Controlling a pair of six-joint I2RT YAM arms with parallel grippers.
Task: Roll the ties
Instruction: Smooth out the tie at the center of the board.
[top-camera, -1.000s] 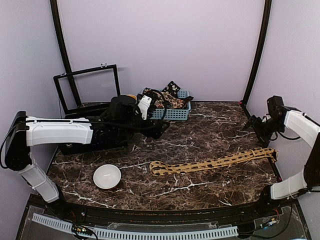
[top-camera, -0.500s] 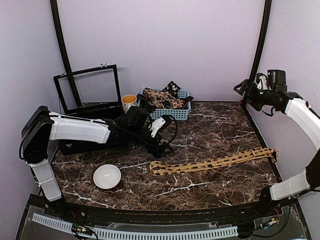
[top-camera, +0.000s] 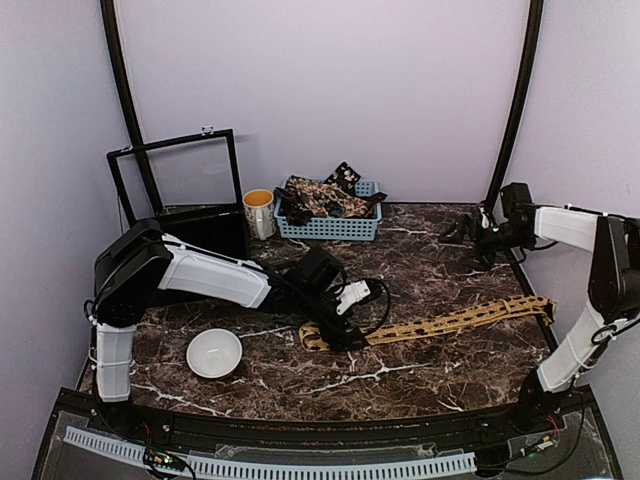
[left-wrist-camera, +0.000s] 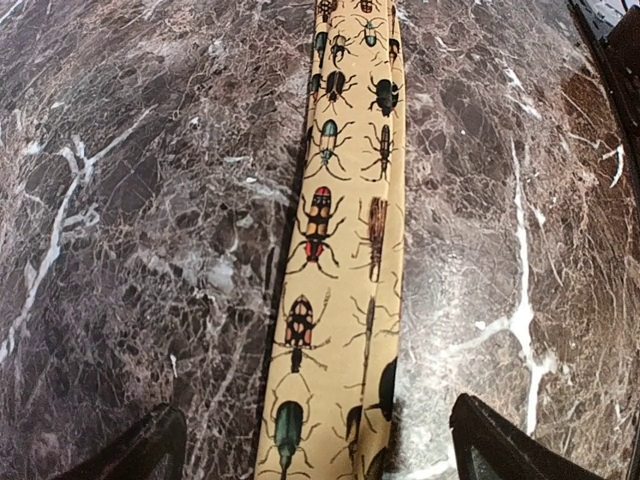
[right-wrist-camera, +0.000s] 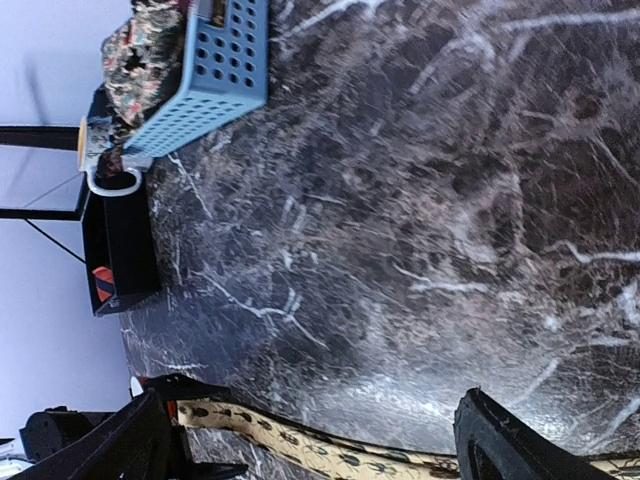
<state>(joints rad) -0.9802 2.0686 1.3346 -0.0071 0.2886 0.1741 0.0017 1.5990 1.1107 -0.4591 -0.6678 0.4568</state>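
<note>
Marble table (top-camera: 420, 375): the beetle-print tie (top-camera: 450, 322) lies flat, unrolled, in front of the blue basket (top-camera: 345, 230) holding the other ties (top-camera: 318, 196); left gripper (left-wrist-camera: 322, 452), jaws apart, straddles one end; right gripper (right-wrist-camera: 310, 440) gapes empty; no rolling begun

White bowl (top-camera: 214, 352), blue basket (top-camera: 340, 230), mug (top-camera: 259, 212), marble table (top-camera: 430, 262)
</note>
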